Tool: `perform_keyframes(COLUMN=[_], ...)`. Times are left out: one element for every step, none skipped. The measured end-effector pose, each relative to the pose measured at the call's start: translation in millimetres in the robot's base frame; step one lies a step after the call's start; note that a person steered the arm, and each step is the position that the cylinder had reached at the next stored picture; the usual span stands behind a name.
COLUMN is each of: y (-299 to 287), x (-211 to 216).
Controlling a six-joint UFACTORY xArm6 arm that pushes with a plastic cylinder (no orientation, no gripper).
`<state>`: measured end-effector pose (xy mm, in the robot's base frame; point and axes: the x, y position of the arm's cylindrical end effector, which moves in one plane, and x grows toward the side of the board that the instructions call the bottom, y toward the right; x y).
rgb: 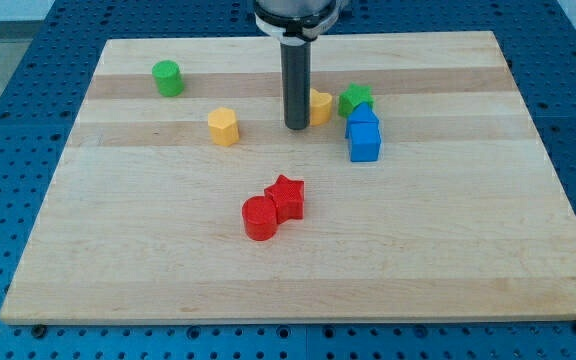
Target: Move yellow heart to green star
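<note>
Near the view's top centre of the wooden board (118,250), my tip (297,127) sits at the lower left of the yellow heart (320,106), touching it or just beside it; the rod hides part of the heart. I carry no jaws, only this bare rod, so nothing is grasped. The heart lies just left of the green star (356,99), with a narrow gap between them. Two blue blocks (364,134) stand against the star's lower side.

My worry is that a push from this low-left corner could slide the heart toward the view's top, past the star, or spin it off my tip. Pushing too hard could knock the star away or shove the blue blocks. The yellow block (224,127), green cylinder (168,78), red star (287,197) and red cylinder (260,218) lie well apart, in no danger.
</note>
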<state>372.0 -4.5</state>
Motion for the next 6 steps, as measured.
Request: perform_keyframes(y=[3,3,3,3,3,3], x=[-1,-4,-4,-4,-5,-13])
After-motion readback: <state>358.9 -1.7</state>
